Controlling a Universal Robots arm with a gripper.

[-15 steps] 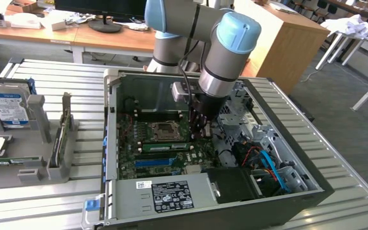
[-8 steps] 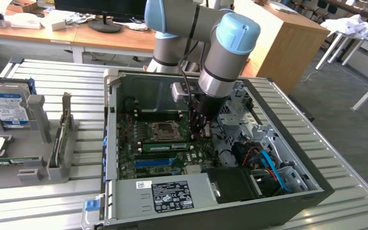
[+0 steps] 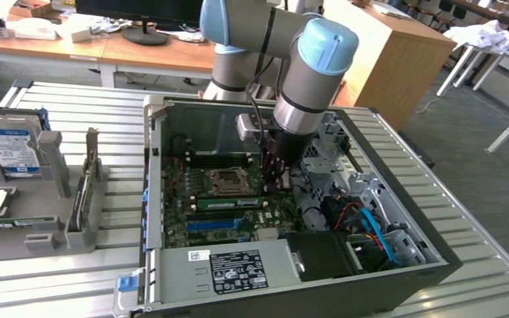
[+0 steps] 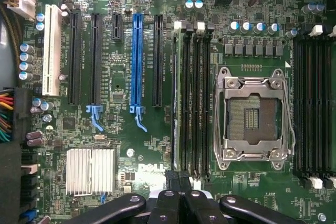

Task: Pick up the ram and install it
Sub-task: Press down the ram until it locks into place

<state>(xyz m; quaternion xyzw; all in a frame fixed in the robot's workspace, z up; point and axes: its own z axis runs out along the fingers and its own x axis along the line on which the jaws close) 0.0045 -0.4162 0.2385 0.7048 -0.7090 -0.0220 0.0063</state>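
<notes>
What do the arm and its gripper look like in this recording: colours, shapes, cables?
The arm is built of thick silver-grey tubes with rounded pale-blue joint caps. A thin black cable runs down along it to a grey box at the wrist. Below that is a black gripper with glossy black rounded linkage bars joined by round silver pins.

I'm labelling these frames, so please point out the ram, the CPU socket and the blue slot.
ram (image 3: pixel 228 202): exterior view, middle of the green stick seated on the motherboard.
CPU socket (image 4: pixel 253 115): wrist view, centre of the open socket inside its metal frame.
blue slot (image 4: pixel 137 59): wrist view, mid-length of the plastic slot.
</notes>
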